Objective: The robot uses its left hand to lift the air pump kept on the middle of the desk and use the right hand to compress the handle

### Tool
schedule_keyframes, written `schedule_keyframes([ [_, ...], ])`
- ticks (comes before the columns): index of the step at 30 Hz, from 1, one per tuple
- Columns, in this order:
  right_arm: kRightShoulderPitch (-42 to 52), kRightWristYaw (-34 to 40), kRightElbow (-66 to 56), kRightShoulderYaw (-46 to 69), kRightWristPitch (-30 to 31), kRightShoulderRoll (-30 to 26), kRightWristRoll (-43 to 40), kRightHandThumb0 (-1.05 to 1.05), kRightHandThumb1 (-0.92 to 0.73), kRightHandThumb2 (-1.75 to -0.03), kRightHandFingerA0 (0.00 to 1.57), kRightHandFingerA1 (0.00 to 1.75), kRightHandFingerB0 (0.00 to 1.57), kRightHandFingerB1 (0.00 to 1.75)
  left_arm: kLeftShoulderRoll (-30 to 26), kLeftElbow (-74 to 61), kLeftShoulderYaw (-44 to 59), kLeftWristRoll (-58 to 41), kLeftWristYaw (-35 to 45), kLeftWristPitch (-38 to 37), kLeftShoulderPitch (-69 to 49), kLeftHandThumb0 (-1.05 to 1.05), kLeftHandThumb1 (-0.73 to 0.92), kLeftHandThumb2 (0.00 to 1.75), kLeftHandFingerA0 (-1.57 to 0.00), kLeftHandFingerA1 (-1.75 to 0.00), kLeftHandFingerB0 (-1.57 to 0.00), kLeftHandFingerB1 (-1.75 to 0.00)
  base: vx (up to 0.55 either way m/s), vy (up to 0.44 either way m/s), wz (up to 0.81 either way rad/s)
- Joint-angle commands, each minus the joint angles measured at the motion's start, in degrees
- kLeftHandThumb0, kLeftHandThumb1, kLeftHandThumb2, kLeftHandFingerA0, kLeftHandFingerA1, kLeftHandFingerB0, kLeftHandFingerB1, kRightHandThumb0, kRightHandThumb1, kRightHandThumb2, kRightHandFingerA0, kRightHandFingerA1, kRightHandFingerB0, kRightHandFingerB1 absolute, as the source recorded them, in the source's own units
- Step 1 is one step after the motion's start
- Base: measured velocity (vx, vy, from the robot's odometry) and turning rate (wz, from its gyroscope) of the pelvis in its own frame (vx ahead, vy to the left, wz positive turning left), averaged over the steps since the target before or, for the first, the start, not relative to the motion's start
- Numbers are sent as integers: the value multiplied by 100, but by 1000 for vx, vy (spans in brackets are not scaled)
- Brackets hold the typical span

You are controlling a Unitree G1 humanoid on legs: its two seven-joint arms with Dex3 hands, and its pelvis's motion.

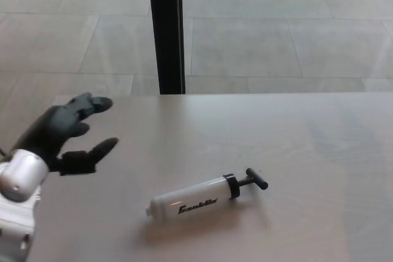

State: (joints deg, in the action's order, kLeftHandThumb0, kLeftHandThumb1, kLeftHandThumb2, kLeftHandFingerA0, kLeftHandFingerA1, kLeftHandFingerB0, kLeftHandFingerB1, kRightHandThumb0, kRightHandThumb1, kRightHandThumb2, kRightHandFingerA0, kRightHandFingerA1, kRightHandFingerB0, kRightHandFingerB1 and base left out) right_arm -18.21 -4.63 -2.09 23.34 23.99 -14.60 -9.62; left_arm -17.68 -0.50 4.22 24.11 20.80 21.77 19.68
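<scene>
One hand [64, 136], the left, hovers empty with fingers spread, well left of the pump [196, 199], which lies flat on the desk [307, 145], handle [255, 179] pointing right.

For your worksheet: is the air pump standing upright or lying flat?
Lying flat: the air pump rests lengthwise on the desk, handle pointing right.

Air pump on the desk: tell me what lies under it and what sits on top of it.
The air pump lies on its side directly on the desk, casting a shadow. Nothing sits on it. The left hand is open, off to the side. The desk strip beneath the pump is hidden.
</scene>
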Motion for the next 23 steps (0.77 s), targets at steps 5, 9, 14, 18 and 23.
schedule_keyframes([
  [5, 1693, -717, 2354, 3684, -1087, -2693, -869, -93, -92, -68, 20, 87, 17, 61, -1206, 1807, 7318, -4554, 883, 430, -2396, -58, 59, 98, -31, -60, -19, -49, 0, 0, 0],
  [9, 2318, -658, 3005, 4142, -1540, -2867, -922, -94, -92, -70, 19, 107, 15, 73, -1238, 3108, 7799, -4945, 659, -165, -3042, -55, 77, 63, -37, -50, -31, -39, 0, 0, 0],
  [14, 2768, -357, 3842, 4180, -2048, -2902, -887, -97, -92, -74, 26, 109, 18, 76, -1470, 4673, 7813, -5103, 667, -1070, -3464, -53, 72, 60, -41, -54, -32, -41, 0, 0, 0],
  [18, 3181, -193, 4071, 4150, -2388, -2376, -956, -92, -92, -74, 29, 112, 23, 74, -1521, 5894, 7740, -5135, 450, -1545, -3697, -58, 64, 59, -50, -53, -37, -40, 0, 0, 0],
  [23, 3211, 88, 4450, 3994, -2636, -2145, -897, -92, -92, -75, 30, 100, 22, 70, -1368, 6381, 7591, -4990, 374, -1828, -3860, -55, 65, 59, -47, -50, -35, -39, 0, 0, 0],
])
